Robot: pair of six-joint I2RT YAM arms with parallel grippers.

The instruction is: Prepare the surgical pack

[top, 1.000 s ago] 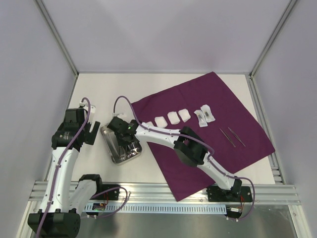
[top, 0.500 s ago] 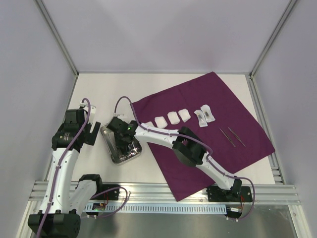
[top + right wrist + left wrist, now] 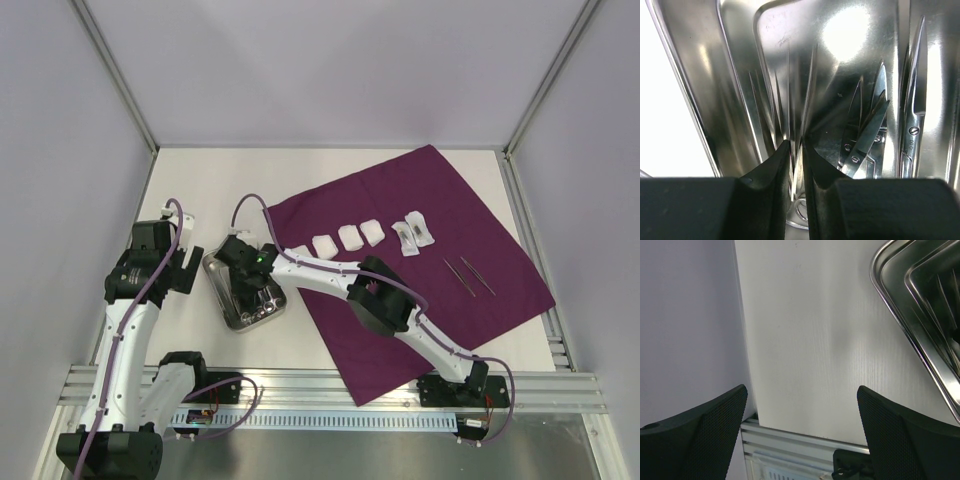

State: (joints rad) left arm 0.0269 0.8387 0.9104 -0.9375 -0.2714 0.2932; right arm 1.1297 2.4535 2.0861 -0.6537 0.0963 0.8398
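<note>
Within the last second the right gripper point(image 3: 796, 146), fingers pinched nearly shut and perhaps on an instrument, has moved slightly inside the shiny rectangular steel tray point(image 3: 222, 297) just beside the dark purple square cloth point(image 3: 430, 190), suggesting unloading is underway, while the left gripper point(image 3: 800, 410) hangs wide open and empty.

1. Tray point(image 3: 215, 291) sits on the table point(image 3: 200, 190), just left of the cloth point(image 3: 450, 200).
2. Gauze pads point(image 3: 350, 236) line the cloth's rear; two instruments point(image 3: 477, 275) lie right of them, nearer.
3. Scissors point(image 3: 867, 132) lie in the tray.
</note>
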